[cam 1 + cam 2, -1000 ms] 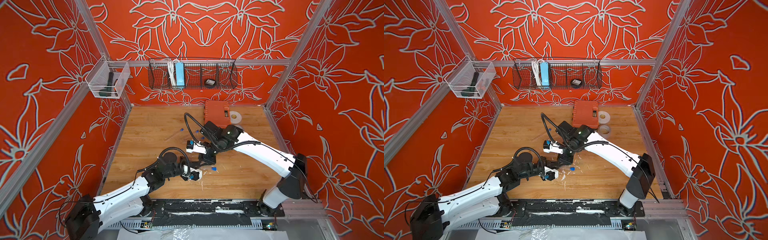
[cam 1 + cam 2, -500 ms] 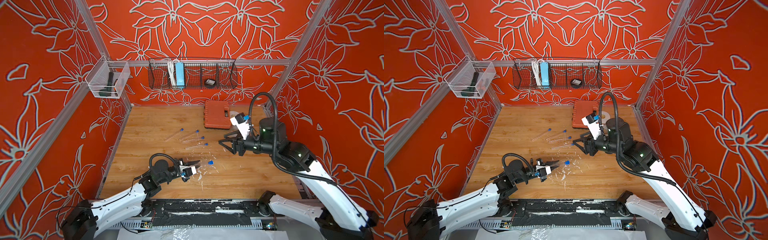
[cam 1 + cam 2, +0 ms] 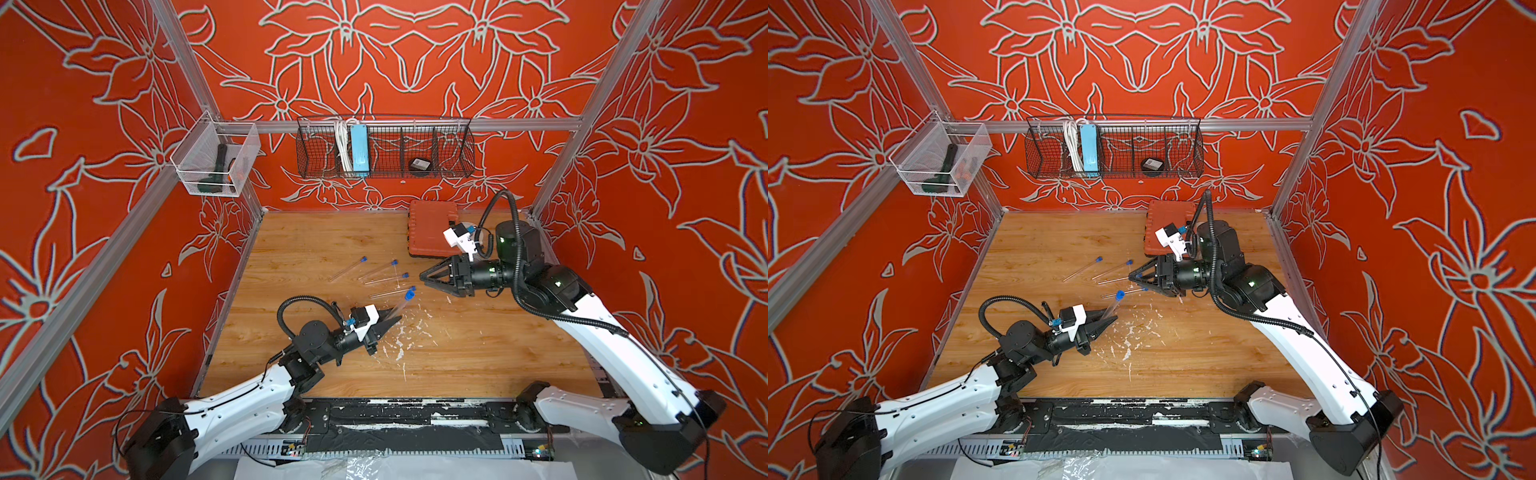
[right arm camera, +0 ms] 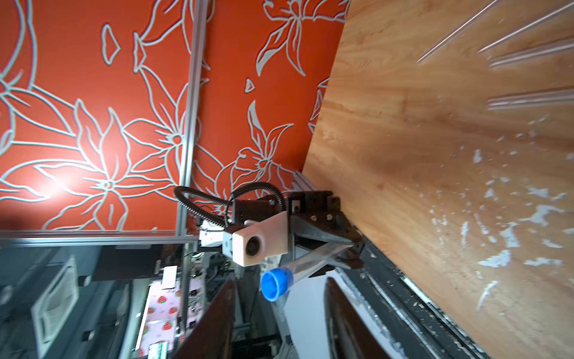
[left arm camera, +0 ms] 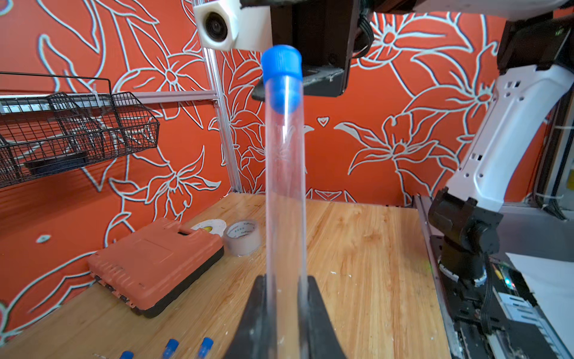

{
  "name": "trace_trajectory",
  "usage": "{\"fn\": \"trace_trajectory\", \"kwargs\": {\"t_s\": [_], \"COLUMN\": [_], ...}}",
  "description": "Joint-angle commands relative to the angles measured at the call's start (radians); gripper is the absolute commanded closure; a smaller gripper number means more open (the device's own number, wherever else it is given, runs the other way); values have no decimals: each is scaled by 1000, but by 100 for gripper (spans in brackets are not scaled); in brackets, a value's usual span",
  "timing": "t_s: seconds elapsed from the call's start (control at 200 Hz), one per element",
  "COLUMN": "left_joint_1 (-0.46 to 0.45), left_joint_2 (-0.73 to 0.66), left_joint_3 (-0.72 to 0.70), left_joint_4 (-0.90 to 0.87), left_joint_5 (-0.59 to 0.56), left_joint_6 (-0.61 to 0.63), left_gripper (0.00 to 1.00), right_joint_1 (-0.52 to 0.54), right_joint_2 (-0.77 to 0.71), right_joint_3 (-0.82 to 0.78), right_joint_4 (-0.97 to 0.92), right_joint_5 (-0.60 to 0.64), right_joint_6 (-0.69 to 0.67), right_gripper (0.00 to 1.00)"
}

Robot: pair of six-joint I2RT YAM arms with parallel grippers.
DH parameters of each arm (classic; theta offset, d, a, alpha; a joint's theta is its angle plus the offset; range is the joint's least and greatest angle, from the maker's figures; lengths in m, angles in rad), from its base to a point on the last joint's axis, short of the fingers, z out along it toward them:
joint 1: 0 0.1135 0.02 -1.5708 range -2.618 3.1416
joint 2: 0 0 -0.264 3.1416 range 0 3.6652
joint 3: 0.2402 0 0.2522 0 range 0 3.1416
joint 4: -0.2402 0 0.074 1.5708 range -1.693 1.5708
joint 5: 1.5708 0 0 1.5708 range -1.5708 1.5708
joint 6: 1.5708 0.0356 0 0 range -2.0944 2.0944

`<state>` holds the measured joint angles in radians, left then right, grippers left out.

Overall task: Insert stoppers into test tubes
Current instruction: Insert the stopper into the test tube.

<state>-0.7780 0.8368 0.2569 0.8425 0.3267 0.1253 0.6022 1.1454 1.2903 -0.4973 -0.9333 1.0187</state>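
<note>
In a top view: some ends of capped test tubes [image 3: 1080, 270], flat mid-counter [image 3: 1183, 353], hidden behind right gripper [image 3: 1133, 276]. From left wrist: clear held tube [image 5: 285, 186], blue stopper [image 5: 281, 63] seated, clamped in left gripper [image 5: 285, 298]; orange case [image 5: 155, 264] beyond. From right wrist: blurred; right gripper moderately apart, nothing inside.

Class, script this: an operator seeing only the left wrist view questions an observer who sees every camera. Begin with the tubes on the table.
Operator: Besides the test tube in my left gripper, how many lie on the table?
Observer: Four more test tubes, each closed with a blue stopper.
Operator: Is the right gripper holding anything?
Observer: No, the right gripper is open and empty.
</note>
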Motion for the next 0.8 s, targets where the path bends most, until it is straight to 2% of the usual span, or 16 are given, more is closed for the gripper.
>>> {"fn": "trace_trajectory", "kwargs": {"t_s": [0.0,0.2,0.545,0.791], "left_joint_1": [2,3,2,2], "left_joint_2": [19,45,68,82], "left_joint_3": [36,51,64,84], "left_joint_4": [98,128,152,199], "left_joint_5": [17,29,38,18], "left_joint_6": [-74,-92,-103,-150], "left_gripper": [100,100,100,100], "right_joint_1": [8,22,51,70], "right_joint_2": [5,15,46,56], "right_joint_3": [24,8,2,-4], "right_joint_4": [88,99,125,96], "right_joint_5": [-114,-102,-98,-89], "right_joint_6": [63,74,80,62], "right_gripper": [58,63,63,70]}}
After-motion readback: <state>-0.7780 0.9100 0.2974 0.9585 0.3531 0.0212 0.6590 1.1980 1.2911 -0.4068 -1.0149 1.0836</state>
